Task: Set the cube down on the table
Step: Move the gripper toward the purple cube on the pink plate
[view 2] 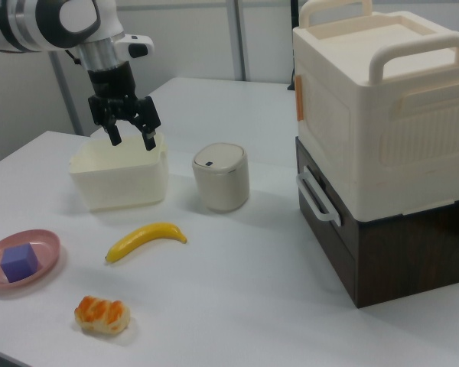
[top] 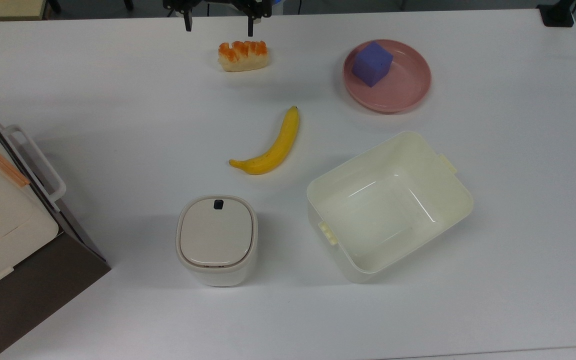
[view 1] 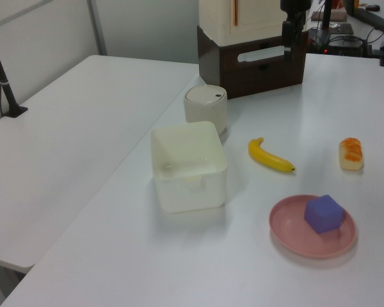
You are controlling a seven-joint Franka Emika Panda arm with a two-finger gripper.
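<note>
- I read the gripper (top: 219, 28) with its fingers spread wide, nothing between them, touching nothing; in the top view it hangs at 12 o'clock, above the table (top: 118, 100), just past the orange-topped pastry (top: 243, 55).
- The cube (top: 372, 64) is blue-purple, matte, sharp-edged, one corner turned toward the top view's camera.
- I see it resting on the pink plate (top: 408, 90), toward the plate's 10 o'clock side.
- The plate sits at 2 o'clock from the banana (top: 270, 145), well apart from the gripper.
</note>
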